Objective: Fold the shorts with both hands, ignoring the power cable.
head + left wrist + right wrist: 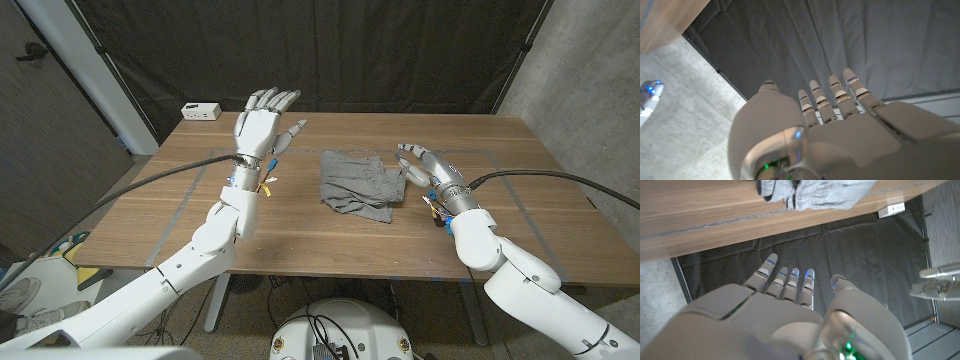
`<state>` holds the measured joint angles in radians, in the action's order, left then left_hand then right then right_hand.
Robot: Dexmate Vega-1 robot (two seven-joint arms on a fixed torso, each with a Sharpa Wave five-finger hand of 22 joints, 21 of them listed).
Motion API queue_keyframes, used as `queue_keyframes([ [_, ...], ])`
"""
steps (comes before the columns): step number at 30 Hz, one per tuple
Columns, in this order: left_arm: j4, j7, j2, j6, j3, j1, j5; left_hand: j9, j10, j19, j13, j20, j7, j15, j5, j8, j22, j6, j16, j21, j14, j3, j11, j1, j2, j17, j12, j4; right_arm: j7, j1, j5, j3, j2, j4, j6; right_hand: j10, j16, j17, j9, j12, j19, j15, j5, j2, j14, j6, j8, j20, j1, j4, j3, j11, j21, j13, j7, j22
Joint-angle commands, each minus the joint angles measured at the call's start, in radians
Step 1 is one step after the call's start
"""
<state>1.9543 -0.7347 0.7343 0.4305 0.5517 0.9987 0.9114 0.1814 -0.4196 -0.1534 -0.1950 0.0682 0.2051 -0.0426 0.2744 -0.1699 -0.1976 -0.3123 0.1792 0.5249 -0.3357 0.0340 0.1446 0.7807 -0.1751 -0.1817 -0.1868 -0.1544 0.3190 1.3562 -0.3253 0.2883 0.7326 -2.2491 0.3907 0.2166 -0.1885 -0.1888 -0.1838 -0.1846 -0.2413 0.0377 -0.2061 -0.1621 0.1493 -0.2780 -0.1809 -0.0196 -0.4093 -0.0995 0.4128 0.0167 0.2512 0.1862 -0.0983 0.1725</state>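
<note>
Lying crumpled, shorts (360, 183) just beside right hand (424, 171); left hand (262, 125) apart.

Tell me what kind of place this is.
Probably a robot test lab: a wooden table backed by a black curtain, a concrete wall, grey shorts laid out between the raised left hand and right hand.
</note>
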Motion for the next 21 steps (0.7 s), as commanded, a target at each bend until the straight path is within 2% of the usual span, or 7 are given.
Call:
queue_keyframes([
  [1, 0.053, 0.073, -0.006, -0.193, -0.16, 0.087, -0.4, 0.002, 0.022, 0.008, -0.001, -0.004, -0.019, -0.088, -0.008, 0.002, -0.005, 0.024, -0.003, -0.002, 0.019, 0.013, -0.013, -0.009, -0.006, -0.001, 0.006, 0.002, 0.107, -0.013, 0.196, -0.032, -0.029, 0.11, -0.236, -0.007, -0.004, -0.003, -0.002, 0.002, 0.001, 0.025, 0.006, 0.001, -0.003, 0.015, 0.004, 0.005, 0.011, 0.0, -0.006, -0.001, -0.005, 0.003, 0.002, 0.001],
  [4, 0.046, 0.107, -0.01, -0.256, -0.192, 0.097, -0.5, 0.001, 0.047, 0.028, -0.001, -0.019, -0.055, -0.064, -0.018, -0.001, -0.007, 0.049, -0.003, -0.008, 0.041, 0.034, -0.028, -0.013, -0.018, 0.0, 0.004, 0.003, 0.119, -0.013, 0.242, -0.04, -0.041, 0.151, -0.319, -0.007, -0.003, -0.004, -0.001, 0.0, 0.0, 0.018, 0.008, 0.009, -0.007, 0.03, 0.007, 0.001, 0.019, -0.002, -0.013, -0.003, -0.007, 0.003, 0.005, 0.001],
  [5, 0.044, 0.12, -0.013, -0.273, -0.202, 0.1, -0.534, 0.001, 0.057, 0.035, 0.0, -0.02, -0.077, -0.057, -0.021, 0.0, -0.008, 0.068, -0.002, -0.009, 0.05, 0.045, -0.036, -0.015, -0.023, 0.0, 0.003, 0.003, 0.118, -0.014, 0.252, -0.041, -0.041, 0.16, -0.337, -0.007, -0.003, -0.004, -0.001, 0.0, 0.0, 0.017, 0.008, 0.011, -0.007, 0.034, 0.008, 0.001, 0.02, -0.003, -0.014, -0.003, -0.007, 0.003, 0.004, 0.001],
  [9, 0.025, 0.176, -0.023, -0.345, -0.234, 0.107, -0.663, 0.001, 0.092, 0.055, 0.001, -0.012, -0.129, -0.043, -0.023, -0.001, -0.012, 0.1, -0.001, -0.013, 0.077, 0.083, -0.048, -0.024, -0.036, -0.001, 0.005, -0.006, 0.142, -0.014, 0.278, -0.041, -0.058, 0.191, -0.392, -0.023, -0.004, -0.004, -0.001, 0.004, 0.0, 0.012, 0.01, 0.022, -0.01, 0.043, 0.006, -0.001, 0.036, -0.008, -0.026, -0.011, -0.011, 0.003, 0.008, 0.001],
  [12, 0.005, 0.219, -0.033, -0.398, -0.253, 0.107, -0.756, 0.0, 0.136, 0.097, 0.003, -0.011, -0.171, -0.01, -0.022, -0.004, -0.017, 0.138, -0.004, -0.022, 0.131, 0.141, -0.072, -0.046, -0.039, 0.0, 0.003, -0.018, 0.15, -0.021, 0.314, -0.041, -0.079, 0.222, -0.444, -0.032, -0.004, -0.004, -0.001, 0.005, -0.003, 0.005, 0.011, 0.031, -0.012, 0.052, 0.006, -0.003, 0.044, -0.009, -0.033, -0.015, -0.013, 0.003, 0.013, 0.002],
  [17, -0.048, 0.328, -0.045, -0.482, -0.273, 0.092, -0.928, 0.0, 0.18, 0.138, 0.005, -0.016, -0.198, 0.015, -0.02, -0.003, -0.019, 0.168, -0.006, -0.033, 0.173, 0.184, -0.09, -0.077, -0.04, 0.001, 0.006, -0.029, 0.149, -0.036, 0.356, -0.038, -0.098, 0.265, -0.497, -0.042, -0.004, -0.003, -0.001, 0.005, -0.005, -0.001, 0.011, 0.042, -0.014, 0.065, 0.007, -0.009, 0.056, -0.011, -0.043, -0.023, -0.016, 0.003, 0.015, 0.002],
  [21, -0.089, 0.379, -0.054, -0.52, -0.275, 0.077, -1.009, -0.001, 0.205, 0.163, 0.007, -0.019, -0.21, 0.028, -0.019, -0.003, -0.02, 0.185, -0.007, -0.04, 0.199, 0.203, -0.099, -0.103, -0.037, 0.002, 0.007, -0.034, 0.145, -0.049, 0.391, -0.035, -0.115, 0.302, -0.544, -0.046, -0.005, -0.003, -0.001, 0.004, -0.008, -0.008, 0.01, 0.054, -0.013, 0.071, 0.005, -0.014, 0.07, -0.015, -0.055, -0.029, -0.018, 0.003, 0.021, 0.002],
])
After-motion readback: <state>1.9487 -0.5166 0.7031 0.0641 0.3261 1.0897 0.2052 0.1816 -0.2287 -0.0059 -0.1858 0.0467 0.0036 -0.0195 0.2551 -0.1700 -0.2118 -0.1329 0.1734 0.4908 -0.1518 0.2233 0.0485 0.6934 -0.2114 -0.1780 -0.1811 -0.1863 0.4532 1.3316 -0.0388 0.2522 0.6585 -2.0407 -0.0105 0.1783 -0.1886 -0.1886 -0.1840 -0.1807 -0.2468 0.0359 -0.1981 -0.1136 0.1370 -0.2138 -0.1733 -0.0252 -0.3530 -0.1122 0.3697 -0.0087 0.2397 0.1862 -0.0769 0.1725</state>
